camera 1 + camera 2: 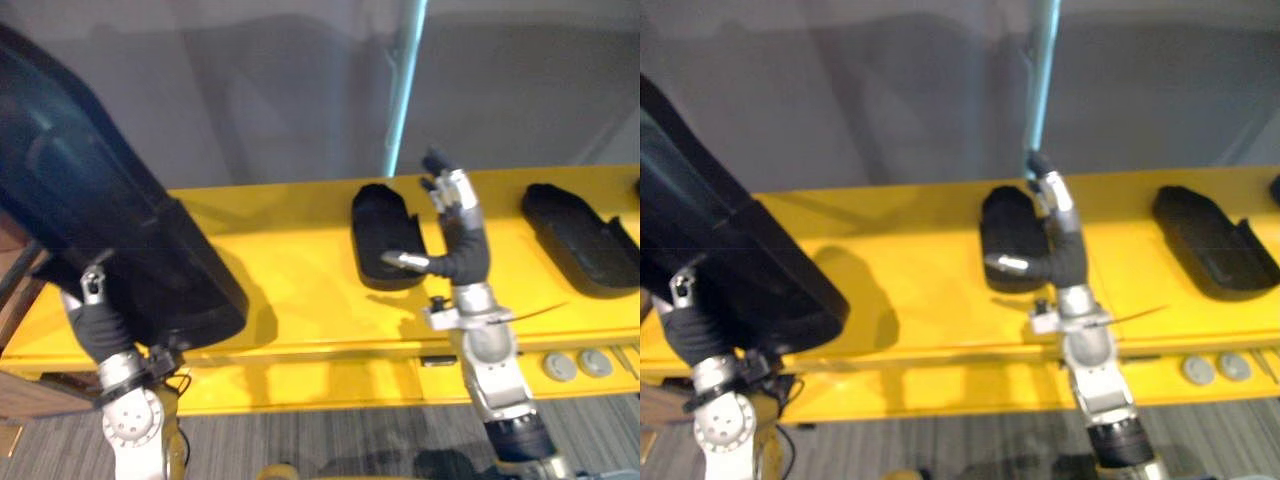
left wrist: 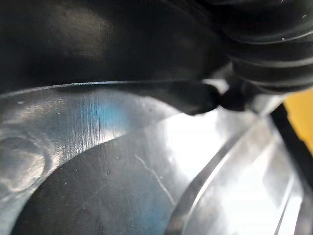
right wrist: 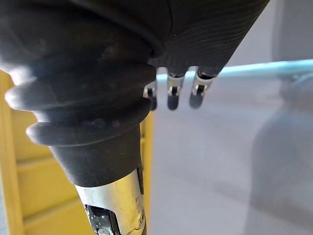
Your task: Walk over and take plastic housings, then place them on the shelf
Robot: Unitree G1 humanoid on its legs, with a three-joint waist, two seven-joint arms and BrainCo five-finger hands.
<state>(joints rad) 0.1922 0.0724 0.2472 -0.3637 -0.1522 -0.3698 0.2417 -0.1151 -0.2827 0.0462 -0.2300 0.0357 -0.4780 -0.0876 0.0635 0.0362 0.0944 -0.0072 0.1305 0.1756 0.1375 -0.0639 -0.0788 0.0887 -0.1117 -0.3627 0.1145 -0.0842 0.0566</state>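
The robot's left hand (image 1: 97, 322) shows at the lower edge of a big black housing (image 1: 100, 220), which stands tilted over the left end of the yellow shelf (image 1: 290, 270). One silver finger lies on the housing's face and the rest are hidden behind it, so the grip cannot be told. In the left wrist view, the housing's glossy ribbed surface sits right up against the hand's dark cover.

The right hand (image 1: 460, 225) is raised over the middle of the shelf, its fingers straight and relaxed, its thumb pointing sideways across the near end of the middle housing (image 1: 385, 235); it holds nothing. A third housing (image 1: 580, 235) lies flat on the shelf to the right, well apart. A teal pole (image 1: 405, 90) rises behind the shelf against a grey wall (image 1: 250, 90). Two grey discs (image 1: 578, 364) sit on the shelf's front ledge
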